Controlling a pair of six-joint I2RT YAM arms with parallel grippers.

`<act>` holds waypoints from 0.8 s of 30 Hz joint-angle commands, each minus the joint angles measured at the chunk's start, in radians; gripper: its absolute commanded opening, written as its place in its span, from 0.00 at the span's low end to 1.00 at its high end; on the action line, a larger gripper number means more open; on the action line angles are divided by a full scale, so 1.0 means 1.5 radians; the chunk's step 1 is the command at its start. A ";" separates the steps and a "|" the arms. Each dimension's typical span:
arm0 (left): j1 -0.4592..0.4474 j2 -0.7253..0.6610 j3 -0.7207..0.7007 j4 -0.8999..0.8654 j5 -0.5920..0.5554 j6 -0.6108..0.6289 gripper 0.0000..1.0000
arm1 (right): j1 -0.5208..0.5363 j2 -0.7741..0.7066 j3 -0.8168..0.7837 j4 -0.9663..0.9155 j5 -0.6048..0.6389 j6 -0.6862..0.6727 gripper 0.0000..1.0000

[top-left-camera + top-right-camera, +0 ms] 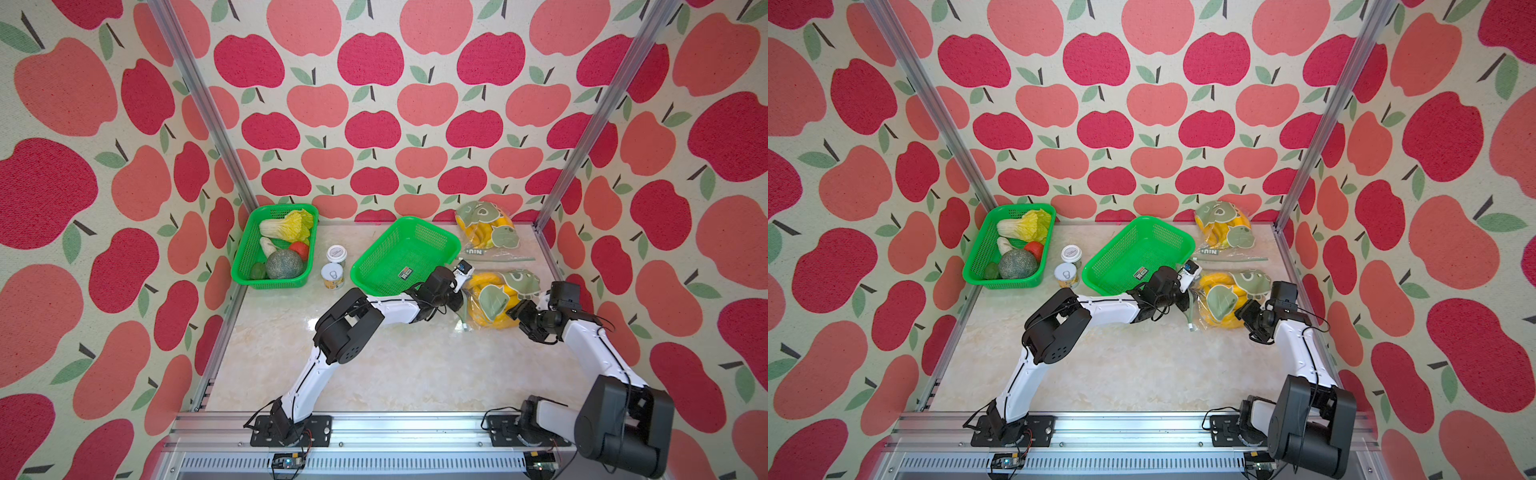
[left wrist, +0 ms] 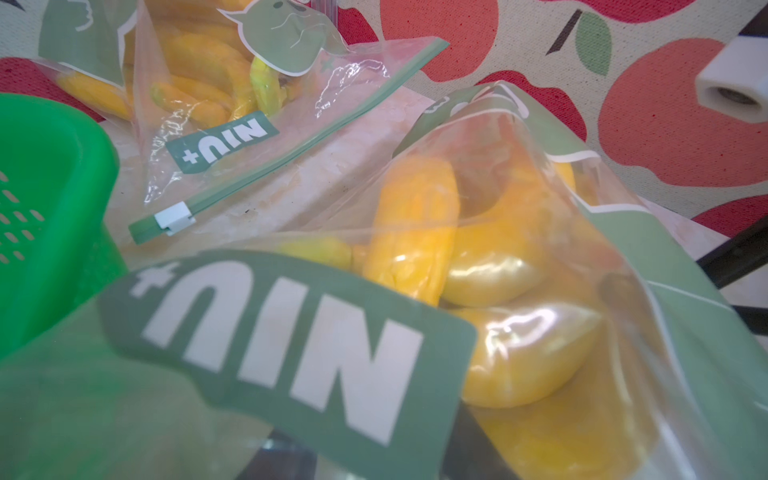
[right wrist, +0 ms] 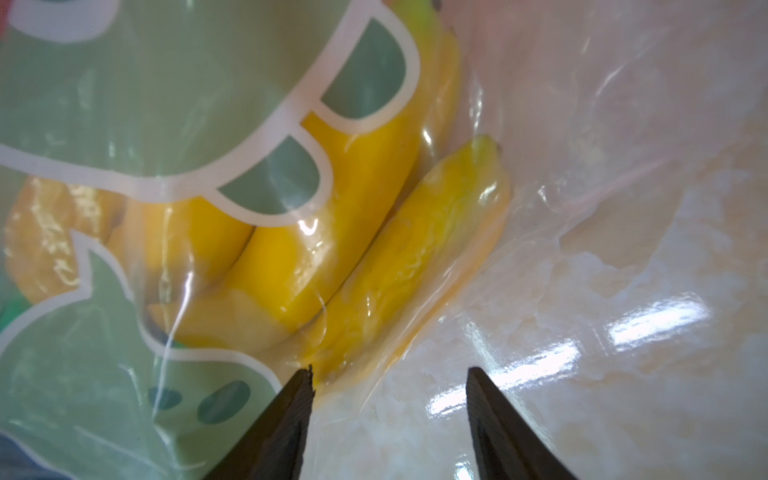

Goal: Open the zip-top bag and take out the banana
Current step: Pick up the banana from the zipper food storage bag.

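Bananas [image 1: 478, 284], yellow, all inside clear green-printed zip-top bag [image 1: 494, 301]; right tool [image 3: 388, 382] gapes at its corner, left tool [image 1: 457, 297] at zipper edge, state unclear.

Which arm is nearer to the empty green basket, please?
Left. The left arm lies right beside the basket's near corner; the right arm is across the near bag from it.
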 commanded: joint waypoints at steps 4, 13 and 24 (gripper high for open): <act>0.001 -0.003 0.008 -0.025 0.014 -0.014 0.19 | -0.003 -0.001 -0.012 0.002 0.030 -0.019 0.62; -0.008 -0.089 -0.102 0.004 0.005 -0.038 0.12 | -0.013 0.011 0.002 0.011 0.051 -0.011 0.61; -0.038 -0.224 -0.243 -0.010 -0.047 -0.106 0.11 | -0.017 0.029 0.007 0.035 0.067 0.000 0.61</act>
